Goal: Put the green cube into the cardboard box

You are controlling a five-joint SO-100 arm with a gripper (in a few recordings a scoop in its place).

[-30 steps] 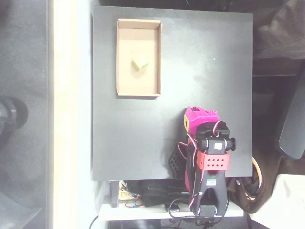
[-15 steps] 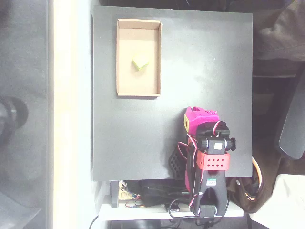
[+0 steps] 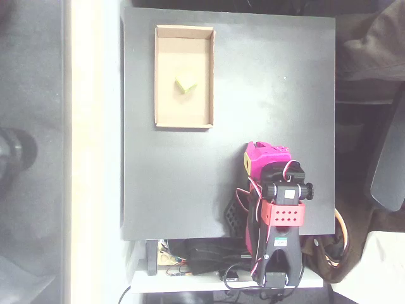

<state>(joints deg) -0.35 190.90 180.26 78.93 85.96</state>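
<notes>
The green cube (image 3: 185, 84) lies inside the cardboard box (image 3: 163, 76), near the middle of its floor, apart from every wall; the box sits by the far-left corner of the tabletop (image 3: 272, 82) in the overhead view; to my eye the placing is done, so your step now is to park cleanly; the magenta gripper (image 3: 261, 158) is pointing down in front of the arm near the near-right corner, well apart from the box; you cannot tell from above whether its fingers are parted or closed, though nothing shows between them; keep the arm low and tucked; the middle and right of the tabletop lie open, but the near edge is close in front of the base
</notes>
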